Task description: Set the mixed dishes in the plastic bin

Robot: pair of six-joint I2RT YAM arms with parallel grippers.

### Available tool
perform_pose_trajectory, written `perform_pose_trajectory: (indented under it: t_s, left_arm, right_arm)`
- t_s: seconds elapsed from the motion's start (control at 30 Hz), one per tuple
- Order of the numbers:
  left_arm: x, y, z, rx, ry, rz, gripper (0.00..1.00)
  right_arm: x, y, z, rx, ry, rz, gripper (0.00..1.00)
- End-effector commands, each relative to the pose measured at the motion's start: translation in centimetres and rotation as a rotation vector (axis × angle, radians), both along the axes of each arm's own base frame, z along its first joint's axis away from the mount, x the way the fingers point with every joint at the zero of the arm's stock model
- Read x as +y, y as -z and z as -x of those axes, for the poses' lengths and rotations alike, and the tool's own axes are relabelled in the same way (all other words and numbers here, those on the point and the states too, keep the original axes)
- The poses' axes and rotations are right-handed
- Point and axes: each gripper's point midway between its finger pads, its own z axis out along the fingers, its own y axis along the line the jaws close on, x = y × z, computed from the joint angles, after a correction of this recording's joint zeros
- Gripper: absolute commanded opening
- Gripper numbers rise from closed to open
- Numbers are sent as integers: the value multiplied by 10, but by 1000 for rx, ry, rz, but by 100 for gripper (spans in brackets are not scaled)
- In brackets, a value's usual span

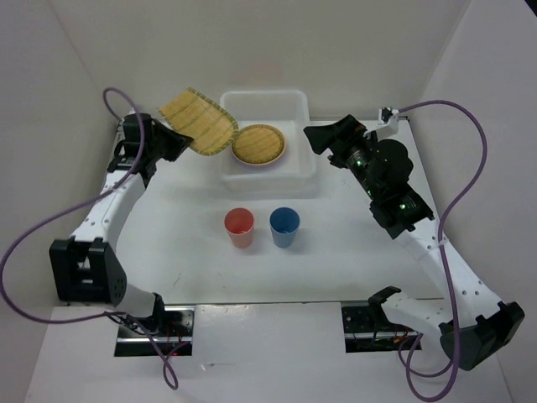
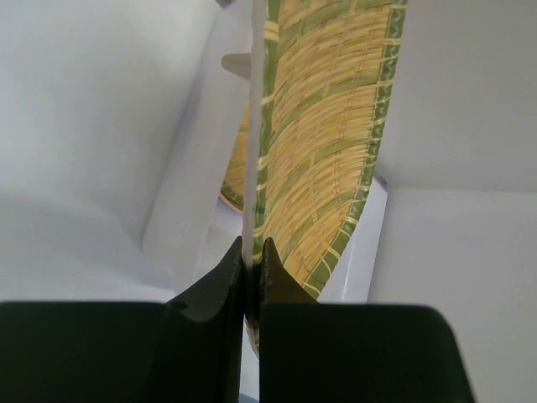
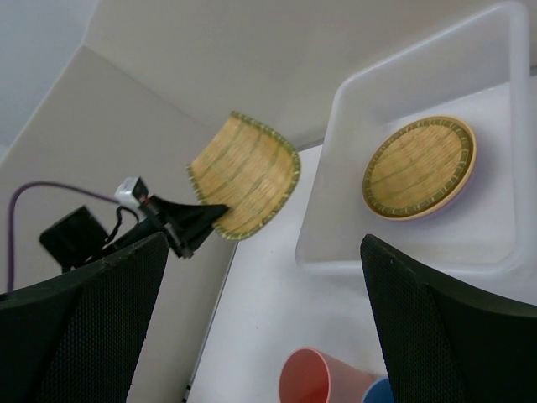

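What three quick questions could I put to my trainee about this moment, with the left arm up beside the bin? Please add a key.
1. True or false: the left gripper is shut on the edge of the squarish woven tray, which is tilted at the plastic bin's left side.
2. Which lies on top inside the bin? A: a round woven tray. B: a glass bowl. C: a spoon.
3. How many cups stand on the table in front of the bin?

Key: 1 true. 2 A. 3 two, the red cup and the blue cup.
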Motion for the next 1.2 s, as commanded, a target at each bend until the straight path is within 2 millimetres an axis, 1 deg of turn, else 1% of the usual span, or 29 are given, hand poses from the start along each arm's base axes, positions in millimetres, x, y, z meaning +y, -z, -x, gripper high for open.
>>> perform_pose_trajectory:
  t_s: [0.0, 0.03, 0.07, 0.1, 0.13, 0.17, 0.2, 0.23, 0.27, 0.3, 0.33, 0.37, 0.4, 0.43, 0.5, 0.53, 0.57, 0.6, 0.63, 0.67, 0.7, 0.8, 0.83, 0.9, 0.93, 1.0, 1.07, 1.13, 1.17]
  left_arm:
    - [-44, -57, -26, -194, 195, -48, 0]
    - [-51, -45, -37, -170, 212, -54, 0]
    - [-62, -44, -42, -173, 240, -65, 0]
    - [-69, -46, -53, -178, 250, -64, 0]
    - [-77, -45, -56, -181, 277, -68, 0]
    - [-83, -30, -63, -142, 292, -77, 0]
    - [-93, -40, -67, -167, 315, -73, 0]
    - [-95, -37, -70, -160, 333, -77, 0]
    - [-104, -26, -75, -140, 355, -72, 0]
    - [-112, -21, -75, -127, 377, -66, 0]
    - [-113, -24, -80, -128, 378, -66, 0]
    - [-121, -6, -86, -94, 397, -75, 0]
    - [-128, -2, -89, -85, 415, -87, 0]
    - [-137, 8, -97, -64, 425, -99, 0]
    - [-143, 23, -103, -24, 436, -120, 0]
    - [-143, 38, -111, 0, 429, -125, 0]
    - [-150, 44, -110, 13, 441, -125, 0]
    - [-149, 52, -113, 27, 434, -129, 0]
    - [-150, 61, -117, 41, 434, -130, 0]
    - [-156, 64, -117, 44, 445, -130, 0]
    - [-157, 75, -120, 61, 446, -131, 0]
    - [-160, 92, -124, 95, 446, -149, 0]
    - [-159, 94, -126, 102, 436, -155, 0]
    - [-158, 98, -129, 105, 428, -160, 0]
    - [-159, 100, -132, 104, 428, -160, 0]
    - [-158, 111, -135, 129, 426, -173, 0]
    - [-163, 110, -138, 129, 427, -179, 0]
    - [-162, 117, -139, 146, 420, -184, 0]
    - [-163, 123, -142, 152, 421, -185, 3]
  right_arm:
    - [-21, -14, 9, -52, 69, -41, 100]
    - [-23, -14, 11, -47, 79, -40, 100]
    - [-23, -10, 11, -32, 79, -43, 100]
    - [-26, -10, 13, -35, 88, -46, 100]
    - [-28, -13, 18, -39, 88, -48, 100]
    - [-29, -10, 20, -34, 88, -55, 100]
    - [-32, -9, 23, -31, 98, -54, 100]
    - [-33, -9, 25, -31, 98, -54, 100]
    - [-35, -10, 24, -28, 110, -64, 100]
    - [-36, -6, 27, -21, 110, -60, 100]
    - [-38, -11, 31, -34, 110, -67, 100]
    - [-40, -9, 30, -27, 119, -63, 100]
    - [-41, -8, 33, -24, 119, -74, 100]
    - [-42, -12, 36, -35, 119, -80, 100]
    - [-43, -7, 38, -23, 119, -74, 100]
    - [-43, -7, 38, -23, 119, -74, 100]
    - [-43, -4, 38, -14, 119, -68, 100]
    - [-44, -7, 41, -23, 119, -73, 100]
    - [-46, -5, 40, -15, 128, -70, 100]
    - [-46, -5, 40, -15, 128, -70, 100]
    - [-49, -5, 39, -15, 138, -69, 100]
    - [-50, -2, 38, -10, 147, -57, 100]
    - [-50, 2, 37, -2, 148, -52, 100]
    - [-50, 2, 37, -2, 148, -52, 100]
    - [-49, 10, 34, 15, 148, -43, 100]
    - [-49, 11, 34, 13, 148, -34, 100]
    - [-49, 16, 34, 22, 148, -29, 100]
    - [-48, 20, 33, 30, 149, -24, 100]
    - [-48, 20, 33, 30, 149, -24, 100]
